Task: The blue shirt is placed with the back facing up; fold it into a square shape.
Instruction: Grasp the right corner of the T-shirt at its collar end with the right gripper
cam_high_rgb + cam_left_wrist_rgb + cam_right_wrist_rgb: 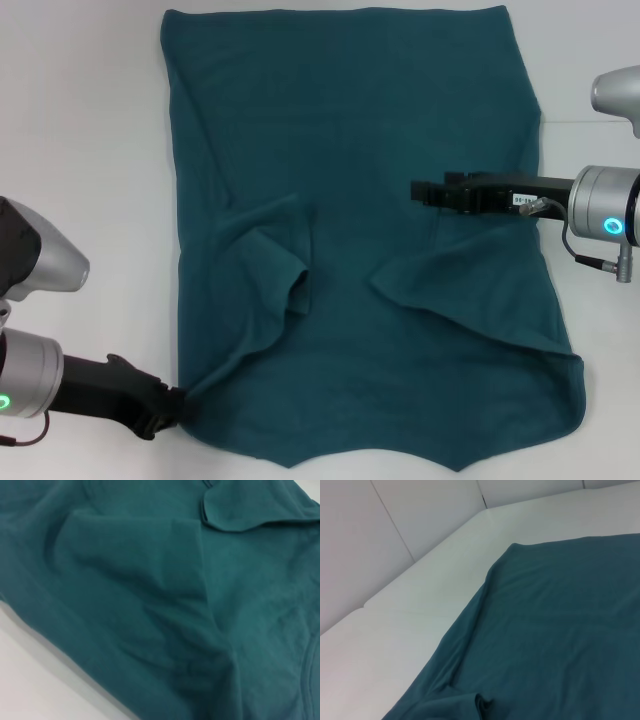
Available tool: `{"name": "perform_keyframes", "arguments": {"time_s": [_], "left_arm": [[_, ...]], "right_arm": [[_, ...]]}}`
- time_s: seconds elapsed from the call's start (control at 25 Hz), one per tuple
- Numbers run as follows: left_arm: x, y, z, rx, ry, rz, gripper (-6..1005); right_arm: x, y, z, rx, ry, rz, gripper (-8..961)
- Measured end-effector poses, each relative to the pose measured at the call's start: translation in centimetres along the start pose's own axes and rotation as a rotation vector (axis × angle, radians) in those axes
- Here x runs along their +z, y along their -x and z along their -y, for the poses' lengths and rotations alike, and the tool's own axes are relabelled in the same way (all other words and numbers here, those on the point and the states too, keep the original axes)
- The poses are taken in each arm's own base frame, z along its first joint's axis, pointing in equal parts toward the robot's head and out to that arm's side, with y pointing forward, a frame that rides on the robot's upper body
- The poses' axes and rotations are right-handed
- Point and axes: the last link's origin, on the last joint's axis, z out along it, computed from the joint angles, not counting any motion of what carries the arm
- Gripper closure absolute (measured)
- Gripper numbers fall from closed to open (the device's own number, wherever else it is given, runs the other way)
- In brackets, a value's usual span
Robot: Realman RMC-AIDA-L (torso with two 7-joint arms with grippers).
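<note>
Shirt, blue (350, 200): spread plain side up over a white bench (80, 150), both sleeves turned inward, far edge straight, near edge curved. Bare bench lies along its left side and beyond the far edge. Left pincer (170, 408): at the near left corner, touching the edge; whether it grips, cannot tell. Right pincer (425, 190): reaching in from the right edge, over the cloth's right half; jaw opening not discernible.

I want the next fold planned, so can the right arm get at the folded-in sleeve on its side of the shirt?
Probably yes. The right gripper hovers over the blue shirt, and that sleeve lies just nearer the robot with nothing between. The left gripper is at the near left corner, out of the way.
</note>
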Motion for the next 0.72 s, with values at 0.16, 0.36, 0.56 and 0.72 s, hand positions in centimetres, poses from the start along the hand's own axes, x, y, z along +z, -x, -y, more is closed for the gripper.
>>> {"name": "perform_keyframes", "arguments": {"time_s": [0.16,0.36,0.56,0.72], "left_arm": [[-0.14,-0.06,0.08,0.004,-0.013,-0.007,874],[-0.21,-0.21,0.33,0.026,-0.036,-0.022,925],[-0.49,-0.38,0.7,0.02,-0.05,-0.032,940],[-0.56,-0.58,0.66,0.03,-0.047,-0.027,949]], "right_arm": [[-0.04,0.03,0.05,0.0,-0.001,0.001,285],[-0.15,0.12,0.19,0.006,-0.005,0.008,284],[-0.3,0.11,0.38,0.013,-0.01,0.011,284],[-0.72,0.39,0.62,-0.014,-0.028,-0.019,284]]}}
